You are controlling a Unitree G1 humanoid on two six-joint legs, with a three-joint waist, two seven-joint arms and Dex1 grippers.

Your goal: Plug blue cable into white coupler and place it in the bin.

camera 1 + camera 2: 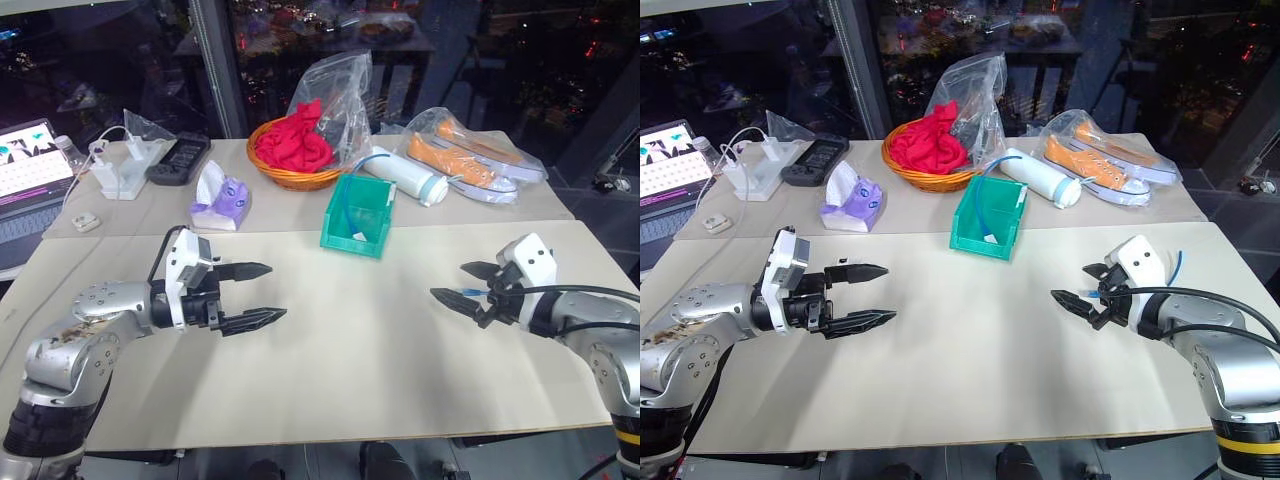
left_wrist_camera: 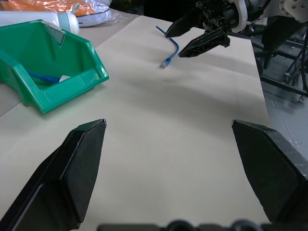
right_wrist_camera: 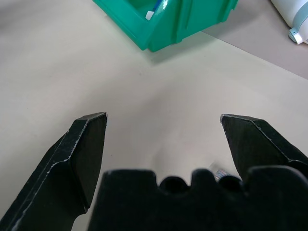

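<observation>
We see the blue cable [image 1: 350, 205] and white coupler [image 1: 358, 236] lying in the bin [image 1: 371, 242]; left gripper [image 1: 262, 294] and right gripper [image 1: 458, 285] gape wide, holding nothing.

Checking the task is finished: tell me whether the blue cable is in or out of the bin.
In. The blue cable lies inside the bin, looping up over its back rim. A second blue cable end lies on the table under the right gripper.

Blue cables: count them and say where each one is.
2. One blue cable sits in the bin, arching over its back rim. A second blue cable is just below the open right gripper, plug end toward the table. More may be hidden in the bags.
</observation>
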